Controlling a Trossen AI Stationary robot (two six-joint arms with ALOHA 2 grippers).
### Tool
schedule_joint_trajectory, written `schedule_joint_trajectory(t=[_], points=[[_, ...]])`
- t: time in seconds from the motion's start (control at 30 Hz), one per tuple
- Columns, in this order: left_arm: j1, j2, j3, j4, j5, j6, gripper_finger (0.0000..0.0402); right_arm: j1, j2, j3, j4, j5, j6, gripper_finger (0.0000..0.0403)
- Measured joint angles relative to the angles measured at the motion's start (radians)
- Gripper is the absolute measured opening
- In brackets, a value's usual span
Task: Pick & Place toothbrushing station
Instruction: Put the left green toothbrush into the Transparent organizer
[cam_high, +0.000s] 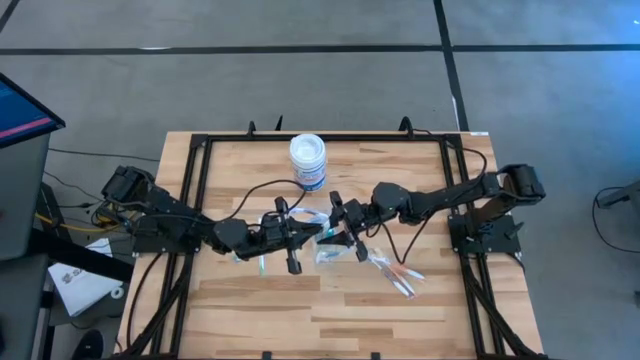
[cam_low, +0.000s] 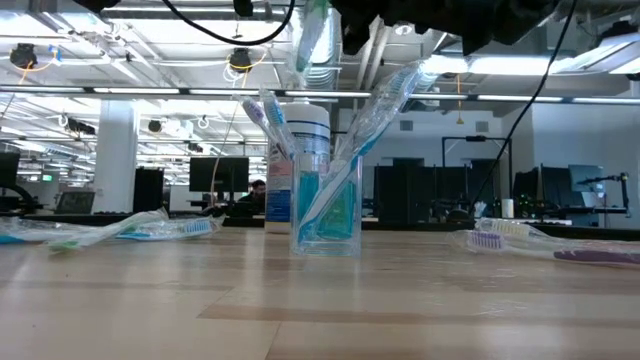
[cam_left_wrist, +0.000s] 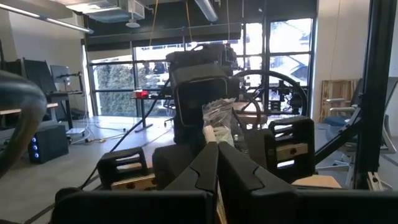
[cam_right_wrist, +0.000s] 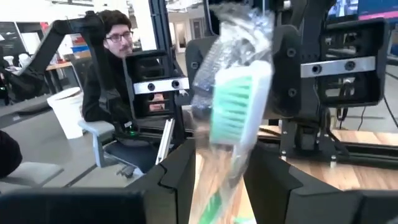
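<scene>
— Green-bristled brush (cam_right_wrist: 235, 118) sits pinched in my left tool, held above the cup (cam_low: 326, 205) mid-worktop.
— And your right tool (cam_high: 290, 240)?
— Part open around the brush, just beside the cup. Next, I judge: lower the brush in among the others, then release.
</scene>
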Motion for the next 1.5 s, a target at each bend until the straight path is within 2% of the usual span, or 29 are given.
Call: schedule_joint_trajectory(t=[0.27, 0.53, 0.8, 1.03, 1.23, 1.5], points=[[0.0, 0.0, -0.001, -0.002, 0.001, 0.0, 0.0, 0.0, -0.014, -0.001, -0.031, 0.0, 0.0, 0.0106], [-0.001, 0.0, -0.001, -0.009, 0.009, 0.0, 0.0001, 0.0, -0.014, -0.001, -0.044, -0.01, -0.006, 0.0013], [-0.001, 0.0, -0.001, -0.009, -0.001, 0.0, 0.0006, 0.0, -0.014, -0.001, -0.066, -0.05, -0.028, 0.0008], [-0.031, -0.052, -0.001, -0.05, -0.127, -0.001, 0.0023, -0.018, -0.014, -0.001, -0.073, -0.053, -0.03, 0.0006], [-0.071, -0.09, -0.001, -0.148, -0.134, -0.001, 0.0036, -0.052, -0.014, -0.001, -0.076, -0.053, -0.028, 0.0006], [-0.091, -0.089, -0.001, -0.188, -0.134, -0.012, 0.0034, -0.115, -0.022, -0.002, -0.11, -0.051, -0.015, 0.0006]])
